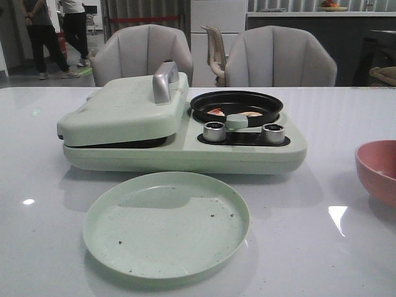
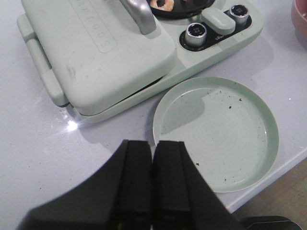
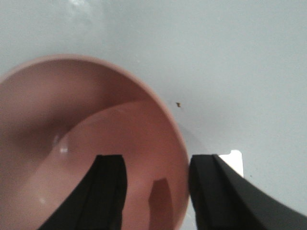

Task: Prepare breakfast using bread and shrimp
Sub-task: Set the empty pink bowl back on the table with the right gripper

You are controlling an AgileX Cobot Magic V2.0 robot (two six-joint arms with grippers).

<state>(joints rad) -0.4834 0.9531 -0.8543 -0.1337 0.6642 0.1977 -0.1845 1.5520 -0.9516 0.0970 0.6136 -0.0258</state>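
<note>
Left hand (image 2: pixel 152 177) clenched, empty, over the table (image 2: pixel 43 158). Plate (image 2: pixel 218 132) at 1 o'clock; beyond it, the shrimp (image 2: pixel 162 4) lie in the black pan (image 1: pixel 236 105). Right hand (image 3: pixel 153 184) released, straddling pink bowl (image 3: pixel 72 143) rim. Bread not visible. Left hand judged nearer the shrimp.

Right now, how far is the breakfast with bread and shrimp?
Looks done: the shrimp lie in the black pan, and the pink bowl is empty. In hand: the press lid is down; no bread shows, so I cannot tell whether it is inside. Left: the green plate holds only crumbs. The left hand is shut and holds nothing; the right hand is open over the bowl.
</note>
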